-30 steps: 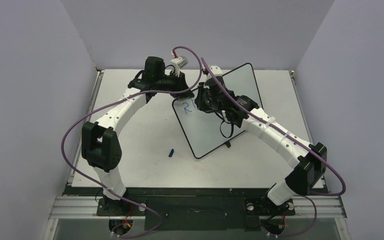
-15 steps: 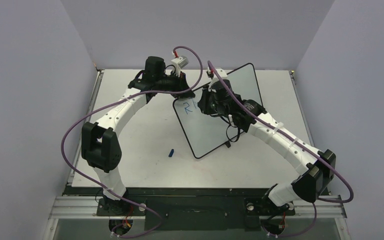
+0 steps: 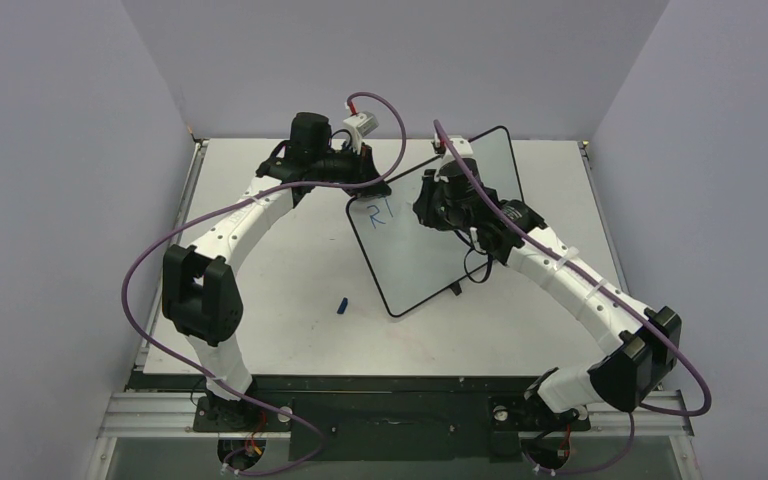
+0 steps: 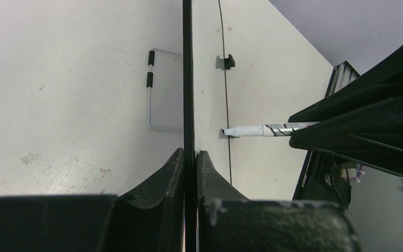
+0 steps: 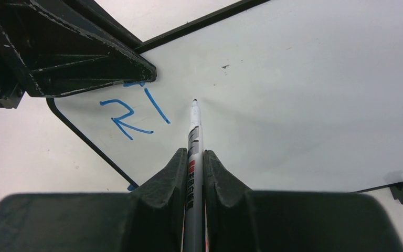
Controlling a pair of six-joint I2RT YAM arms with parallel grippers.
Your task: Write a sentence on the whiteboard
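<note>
My right gripper (image 5: pixel 194 157) is clenched on the marker (image 5: pixel 193 131), its tip at the whiteboard (image 5: pixel 294 94), which fills mid-frame. My left gripper (image 4: pixel 189 157) pinches the board's thin black edge. I judge that the best hold: the board looks light, stiff, glossy and easily tipped. The sentence (image 5: pixel 136 116), upper left, reads "RI" in blue. The marker's label is illegible.

Lavender walls (image 3: pixel 360 50) enclose white table (image 3: pixel 300 270); light seemingly even.
</note>
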